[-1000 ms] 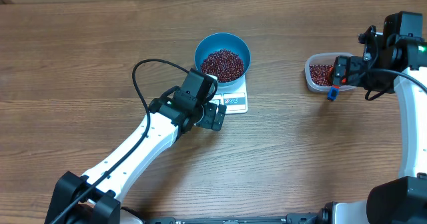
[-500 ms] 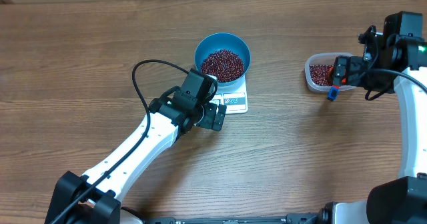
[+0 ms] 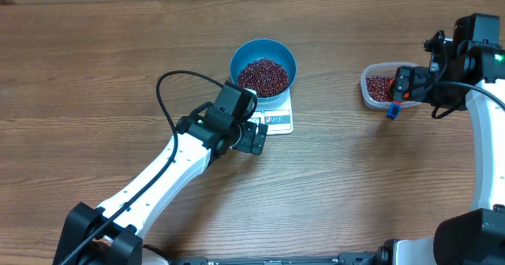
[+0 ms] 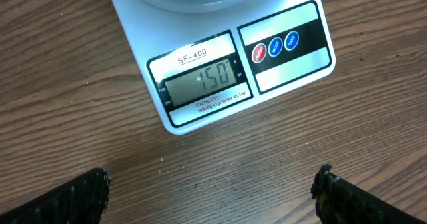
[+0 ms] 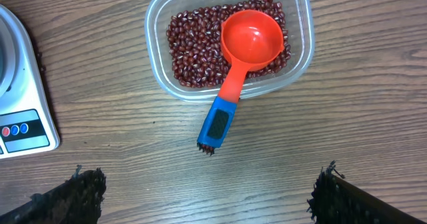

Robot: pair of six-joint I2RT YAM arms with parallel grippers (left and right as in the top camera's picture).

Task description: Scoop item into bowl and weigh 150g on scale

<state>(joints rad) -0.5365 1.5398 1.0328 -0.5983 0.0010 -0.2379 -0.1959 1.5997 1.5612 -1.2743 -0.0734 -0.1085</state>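
Ahead of left fingers (image 4: 72, 201), scale (image 4: 220, 56) w/ bowl (image 3: 263, 49)

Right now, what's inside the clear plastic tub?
Dark red-brown beans cover the floor of the clear tub. The red-orange scoop lies on them, cup up and empty, its blue-tipped handle sticking out over the rim. Whatever lies under the cup is hidden.

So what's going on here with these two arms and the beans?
Nothing is being held: both grippers are open. The blue bowl of beans sits on the scale, whose display reads 150. The left gripper hovers by that display; the right gripper hovers near the tub, where the red scoop lies on the leftover beans.
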